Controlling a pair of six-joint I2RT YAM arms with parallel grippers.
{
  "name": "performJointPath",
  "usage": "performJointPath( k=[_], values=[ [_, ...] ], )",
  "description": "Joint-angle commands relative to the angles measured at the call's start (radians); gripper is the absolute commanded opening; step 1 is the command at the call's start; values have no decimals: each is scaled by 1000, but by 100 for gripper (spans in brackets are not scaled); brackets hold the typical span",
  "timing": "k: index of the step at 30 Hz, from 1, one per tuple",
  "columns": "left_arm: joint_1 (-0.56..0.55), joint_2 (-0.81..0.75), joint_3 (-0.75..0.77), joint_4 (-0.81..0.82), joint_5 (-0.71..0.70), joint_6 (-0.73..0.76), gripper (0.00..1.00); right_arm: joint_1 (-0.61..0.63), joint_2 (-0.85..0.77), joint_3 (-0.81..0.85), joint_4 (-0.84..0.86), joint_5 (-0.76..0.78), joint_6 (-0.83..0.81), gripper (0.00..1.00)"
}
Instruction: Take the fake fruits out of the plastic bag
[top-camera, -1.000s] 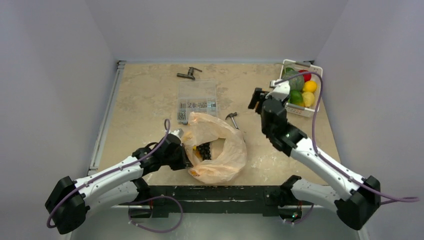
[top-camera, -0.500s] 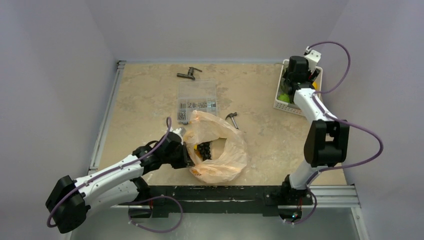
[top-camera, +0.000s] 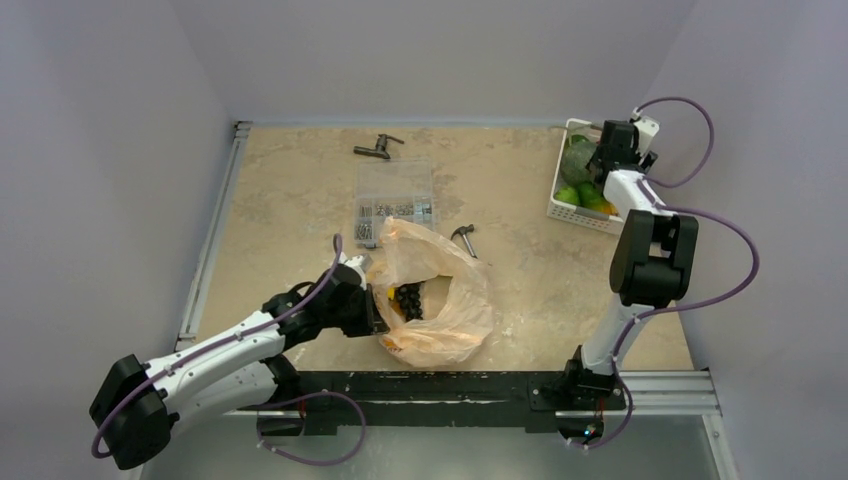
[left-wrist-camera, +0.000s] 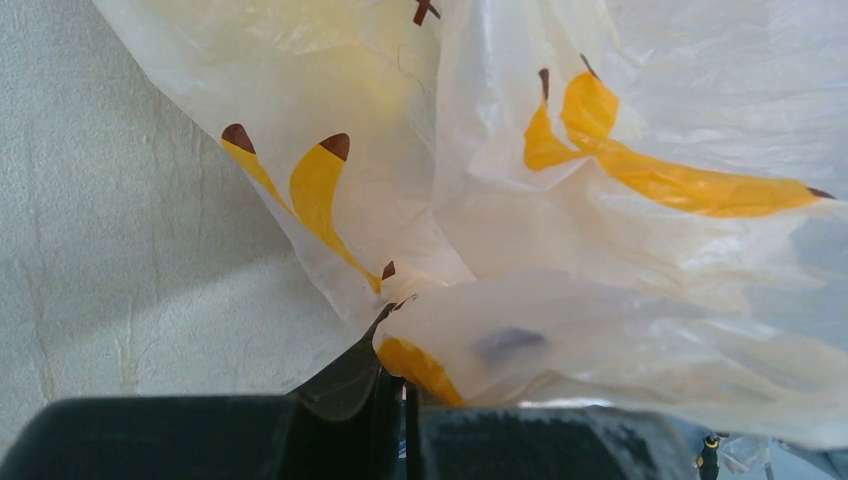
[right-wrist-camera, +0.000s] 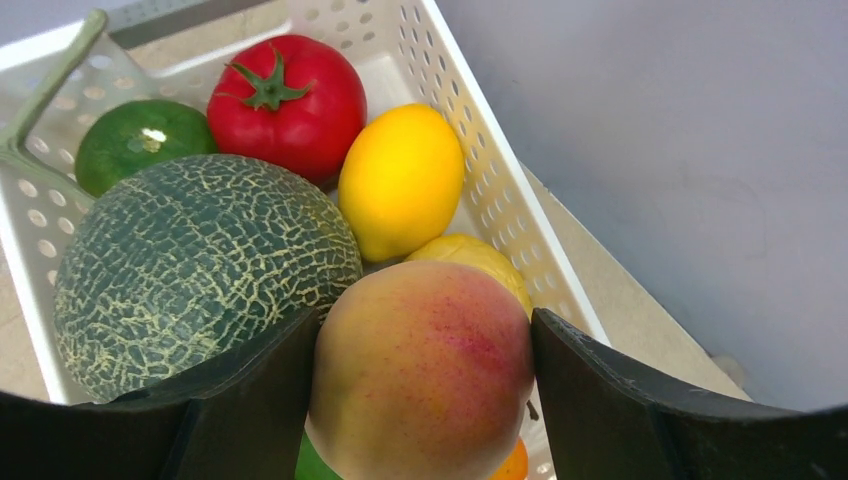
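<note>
- my left gripper (left-wrist-camera: 400, 388) was pressed shut, pinching the edge of the bag (left-wrist-camera: 560, 250).
- the bag lay open on the table (top-camera: 290, 200), near the front.
- my right gripper (right-wrist-camera: 425, 400) squeezed the peach (right-wrist-camera: 420, 350) just above the white basket (right-wrist-camera: 490, 170).
- i saw a melon (right-wrist-camera: 200, 260), a tomato (right-wrist-camera: 285, 100) and a lemon (right-wrist-camera: 400, 180) in it.

Overhead view spans the table (top-camera: 290, 200), sharing plastic bag (left-wrist-camera: 620, 250) and basket (right-wrist-camera: 480, 150) with close wrist views.
</note>
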Motion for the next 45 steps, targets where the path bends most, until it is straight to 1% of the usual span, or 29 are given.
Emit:
performJointPath(
  k=[1,5,6,7,9,12,15,21,24,26,29,31,33,36,39,42,45],
  values=[
    [-4,5,41,19,7,28,0,-3,10,71,-5,-53,-23,44],
    [-4,16,61,1,6,29,0,-4,-15,74,-5,-75,-22,82],
    [-4,18,65,-2,6,29,0,-3,-22,77,-17,-75,-20,89],
    [-4,18,66,-1,3,30,0,-3,-30,82,-36,-57,-19,95],
    [-4,20,65,2,-3,29,0,1,-58,83,-58,-51,-21,99],
    [-4,28,65,-3,-12,23,0,4,-115,52,-34,-45,-37,99],
    [-4,28,64,2,-13,7,0,22,-160,64,-78,-38,-29,99],
    [-4,23,57,3,-7,-24,0,161,-297,-14,-85,45,-13,99],
    [-4,8,55,-2,-6,-21,0,240,-351,-86,-45,24,0,99],
    [-4,7,58,-14,-19,-21,0,291,-363,-111,-56,0,15,99],
    [-4,9,70,-24,-9,-24,0,392,-386,-128,-106,-134,47,98],
    [-4,4,71,-24,-17,-19,0,486,-434,-177,-91,-231,43,98],
    [-5,5,75,-34,-37,-14,0,551,-497,-245,-61,-369,44,98],
    [-6,11,82,-37,-38,-15,0,600,-604,-333,-87,-436,52,97],
    [-4,14,76,-24,-37,-11,0,613,-721,-387,-147,-466,48,96],
    [-4,17,73,-27,-64,-7,0,637,-797,-437,-169,-610,41,92],
    [-4,9,76,-38,-80,-13,0,729,-858,-479,-174,-717,40,88]
  ],
)
